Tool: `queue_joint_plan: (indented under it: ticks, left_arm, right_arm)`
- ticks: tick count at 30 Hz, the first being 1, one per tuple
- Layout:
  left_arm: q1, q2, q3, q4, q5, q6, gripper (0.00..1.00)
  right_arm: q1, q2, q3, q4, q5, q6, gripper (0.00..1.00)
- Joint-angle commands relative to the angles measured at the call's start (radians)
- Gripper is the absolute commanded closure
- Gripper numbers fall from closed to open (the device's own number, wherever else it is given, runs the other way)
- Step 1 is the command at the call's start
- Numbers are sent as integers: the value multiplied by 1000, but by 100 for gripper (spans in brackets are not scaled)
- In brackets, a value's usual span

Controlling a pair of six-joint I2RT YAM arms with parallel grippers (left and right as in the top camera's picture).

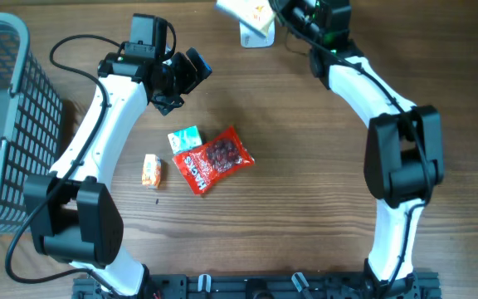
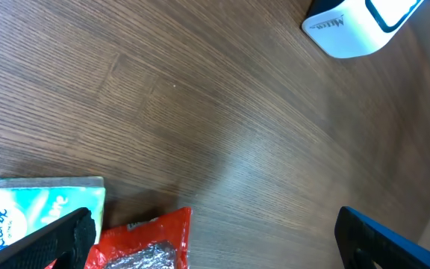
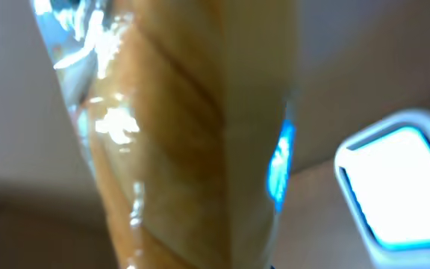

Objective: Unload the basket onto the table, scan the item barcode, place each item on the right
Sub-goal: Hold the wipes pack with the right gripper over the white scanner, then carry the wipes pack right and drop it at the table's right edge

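Right hand at twelve o'clock clamped on tan wrapped packet by white scanner, left hand spread open over tabletop

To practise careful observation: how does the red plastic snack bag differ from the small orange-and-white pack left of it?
The red plastic snack bag is bigger than the small orange-and-white pack. The bag lies slanted, beside the teal tissue pack; the orange-and-white pack lies apart. Both rest on the wooden table, ungripped.
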Motion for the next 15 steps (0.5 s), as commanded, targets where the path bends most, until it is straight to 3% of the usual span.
queue_joint_plan:
  ticks: [1,4,7,15]
  left_arm:
    - [6,-3,5,2,-17,12,0]
    - [6,-3,5,2,-17,12,0]
    - [6,-3,5,2,-17,12,0]
    - [6,-3,5,2,-17,12,0]
  right_arm:
    - [13,95,21,109,163,23,96]
    - [19,156,21,113,164,68,96]
    - [23,169,21,132,172,-19,96]
    - [-29,148,21,223,76,-19,96]
